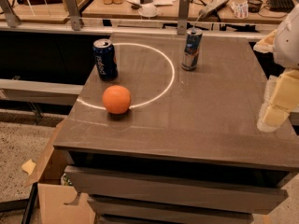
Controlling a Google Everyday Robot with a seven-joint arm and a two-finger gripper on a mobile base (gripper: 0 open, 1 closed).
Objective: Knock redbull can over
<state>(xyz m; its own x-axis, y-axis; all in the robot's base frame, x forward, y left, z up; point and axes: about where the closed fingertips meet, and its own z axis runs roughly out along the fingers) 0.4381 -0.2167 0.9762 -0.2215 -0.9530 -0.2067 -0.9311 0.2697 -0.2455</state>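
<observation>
The redbull can [191, 49] is slim, blue and silver with a silver top. It stands upright at the far middle of the grey table [205, 111]. My gripper [276, 107] hangs at the right edge of the view, over the table's right side. It is well to the right of the can, nearer the front, and apart from it. Nothing shows in the gripper.
A wider dark-blue can [105, 59] stands upright at the far left of the table. An orange [116, 99] lies in front of it. A bright ring of light [170, 73] crosses the tabletop. A cluttered wooden bench [154, 3] runs behind. Cardboard boxes [51, 190] sit on the floor at the lower left.
</observation>
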